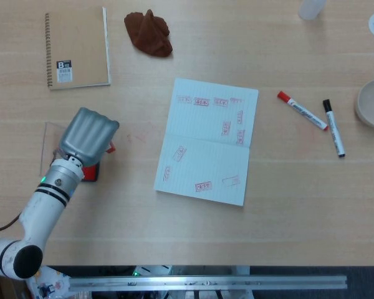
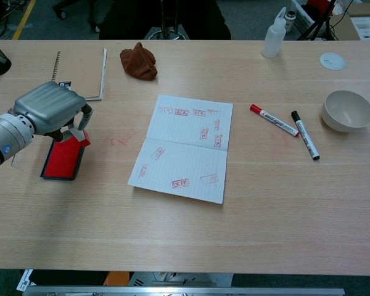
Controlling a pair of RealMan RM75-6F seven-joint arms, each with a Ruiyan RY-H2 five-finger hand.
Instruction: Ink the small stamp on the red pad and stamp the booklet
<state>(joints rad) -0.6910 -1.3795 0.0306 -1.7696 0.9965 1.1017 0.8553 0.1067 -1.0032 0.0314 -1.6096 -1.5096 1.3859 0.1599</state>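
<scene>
Left hand (image 2: 49,114) pinching small stamp (image 2: 80,137) above red pad (image 2: 63,160) nr counter's left edge; booklet (image 2: 185,148) lies to its right, mid-counter.

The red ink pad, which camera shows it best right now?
The chest view. There most of the red ink pad lies open to the camera, just below the left hand. In the head view the hand covers nearly all of the pad, leaving only a small corner visible.

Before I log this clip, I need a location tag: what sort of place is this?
Probably an office or lab desk: a wooden table with a spiral notebook, whiteboard markers and a red ink pad.
</scene>
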